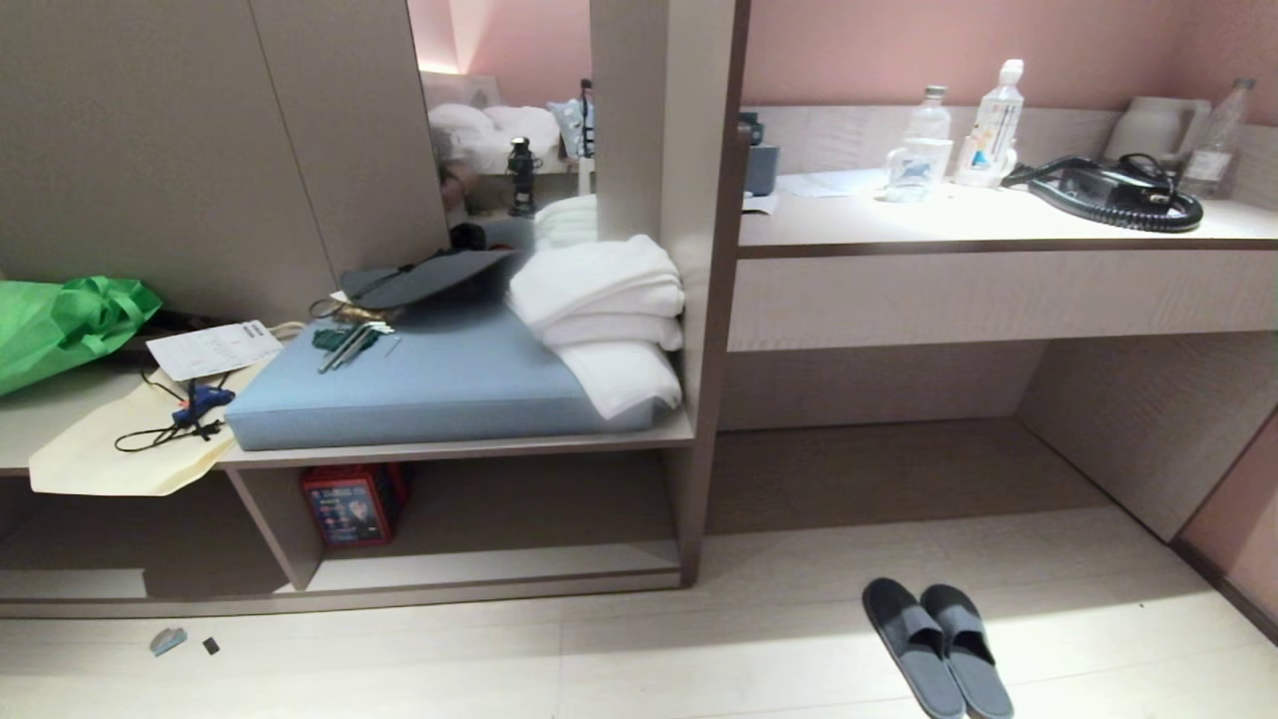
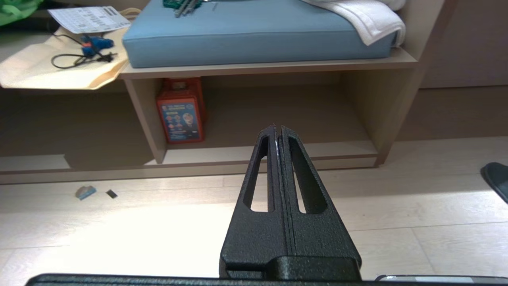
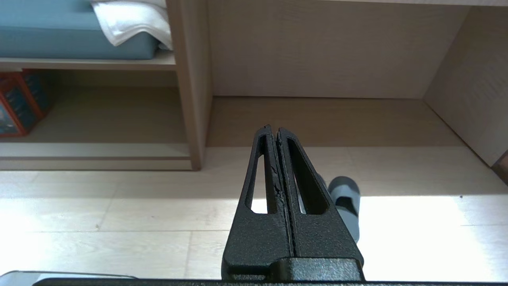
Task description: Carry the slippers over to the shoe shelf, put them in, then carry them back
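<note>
Pale wood-plank floor (image 1: 699, 649) runs up to a taupe wood-grain built-in unit (image 1: 699, 300), brightly lit in a patch near its foot. Left of the unit's upright panel sits a bench with a blue cushion (image 1: 429, 384); right of it, a desk counter (image 1: 998, 230) stands under a pink wall (image 1: 899, 50).

Head view: you look forward and down from above onto the taupe wood-grain built-in unit (image 1: 689, 300) and pale plank floor (image 1: 699, 649).
Left wrist view: you sit low, behind the shut black left gripper (image 2: 277, 128), facing the low, pale-based shoe shelf (image 2: 238, 153).
Right wrist view: low too, behind the shut black right gripper (image 3: 272, 128), facing the desk recess (image 3: 317, 115).
Shared: all three show the blue cushion (image 1: 429, 384), white folded towels (image 1: 609, 310) and the dark grey slippers (image 1: 939, 649).
</note>
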You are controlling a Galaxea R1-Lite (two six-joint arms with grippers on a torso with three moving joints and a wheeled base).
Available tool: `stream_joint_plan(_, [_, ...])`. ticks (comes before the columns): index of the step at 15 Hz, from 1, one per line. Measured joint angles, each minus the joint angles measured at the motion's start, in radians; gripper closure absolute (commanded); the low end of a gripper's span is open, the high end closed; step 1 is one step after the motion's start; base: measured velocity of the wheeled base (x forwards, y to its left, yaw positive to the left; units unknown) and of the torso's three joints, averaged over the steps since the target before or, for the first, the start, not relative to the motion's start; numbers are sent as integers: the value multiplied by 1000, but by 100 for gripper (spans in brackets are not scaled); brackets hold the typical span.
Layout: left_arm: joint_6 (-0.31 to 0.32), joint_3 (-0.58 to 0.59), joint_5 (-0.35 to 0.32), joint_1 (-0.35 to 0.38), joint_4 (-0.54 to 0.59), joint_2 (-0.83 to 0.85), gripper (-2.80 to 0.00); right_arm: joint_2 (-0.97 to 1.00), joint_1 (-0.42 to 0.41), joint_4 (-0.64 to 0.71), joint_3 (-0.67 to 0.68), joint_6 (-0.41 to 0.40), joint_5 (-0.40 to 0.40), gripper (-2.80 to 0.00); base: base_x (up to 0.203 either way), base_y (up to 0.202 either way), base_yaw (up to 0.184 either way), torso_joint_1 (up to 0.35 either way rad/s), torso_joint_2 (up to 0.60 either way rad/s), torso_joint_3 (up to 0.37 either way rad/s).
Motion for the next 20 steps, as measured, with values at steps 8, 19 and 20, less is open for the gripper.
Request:
stream_joint_plan(8, [0, 0, 1, 0, 0, 0, 0, 0, 0, 0, 0, 1, 0, 0, 0, 196, -2, 2, 2, 2])
stream_joint_plan(19, [0, 0, 1, 0, 0, 0, 0, 0, -1, 0, 0, 0, 0, 0, 0, 189, 0, 4, 1, 3])
stream_joint_plan(20, [0, 0, 0, -1, 0, 0, 0, 0, -1, 0, 0, 0, 0, 0, 0, 81, -2, 6, 2, 2])
